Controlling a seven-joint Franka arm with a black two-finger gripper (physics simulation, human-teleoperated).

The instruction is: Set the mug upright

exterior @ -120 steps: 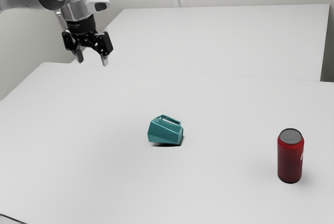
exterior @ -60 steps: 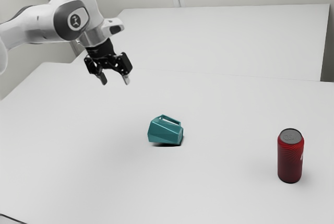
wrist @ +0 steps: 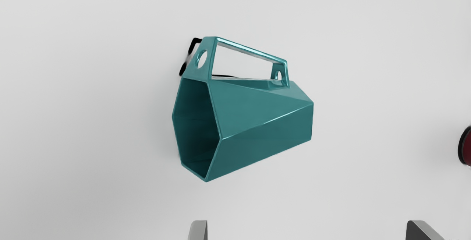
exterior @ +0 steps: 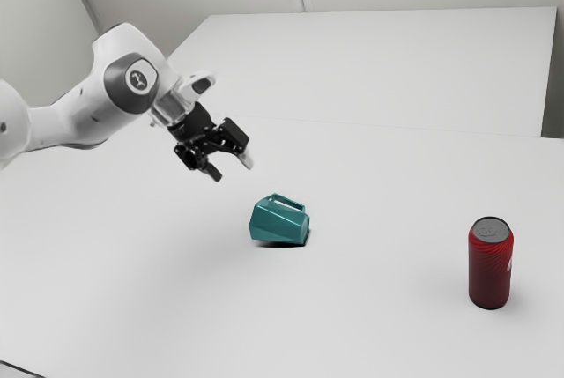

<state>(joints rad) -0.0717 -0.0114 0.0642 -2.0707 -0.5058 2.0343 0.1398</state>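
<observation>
Presumably light, rigid and slick, the toppled teal mug (exterior: 279, 223) is best grasped across its faceted body (wrist: 263, 122); above it, the tool (exterior: 231, 170) is spread open, empty.

The arm (exterior: 75, 122) was white and rounded; a dark grey cap (exterior: 115, 87) bore a round emblem (exterior: 138, 79); the gripper (exterior: 232, 170) was black.

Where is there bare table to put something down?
Bare tabletop lies between the teal mug and the red soda can, and also from the mug toward the exterior view's left. It is most crowded around the mug, where the open tool hovers close by.
</observation>
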